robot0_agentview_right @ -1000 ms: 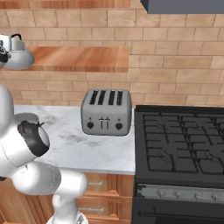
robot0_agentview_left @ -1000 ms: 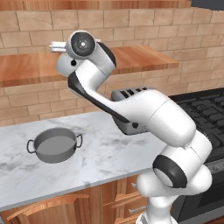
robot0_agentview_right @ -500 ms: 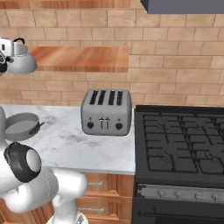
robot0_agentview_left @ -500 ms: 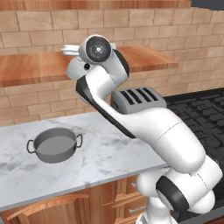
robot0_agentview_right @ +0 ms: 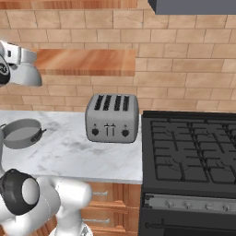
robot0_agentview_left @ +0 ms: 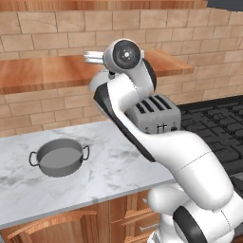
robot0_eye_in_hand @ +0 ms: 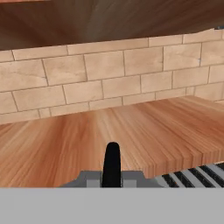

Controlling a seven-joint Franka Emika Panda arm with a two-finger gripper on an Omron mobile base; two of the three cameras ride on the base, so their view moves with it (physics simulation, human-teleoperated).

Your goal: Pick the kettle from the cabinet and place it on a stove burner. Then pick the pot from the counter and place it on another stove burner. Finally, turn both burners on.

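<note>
My gripper (robot0_eye_in_hand: 112, 167) is clamped tight on the thin black handle of the kettle (robot0_agentview_right: 25, 77), and the silver dome hangs under my hand. A second ago it sat higher, against the top of the cabinet (robot0_agentview_right: 87, 61) shelf. Now it has come down and outward, hanging in front of the slab's front edge and off the wood. In the left base view my wrist has swung to the right along the shelf, so it now stands above the toaster (robot0_agentview_right: 112, 117). The rest has not stirred: the pot (robot0_agentview_left: 59, 157) sits on the counter (robot0_agentview_left: 109, 166) left of the toaster, and the stove burners (robot0_agentview_right: 193, 152) lie bare at the right.
</note>
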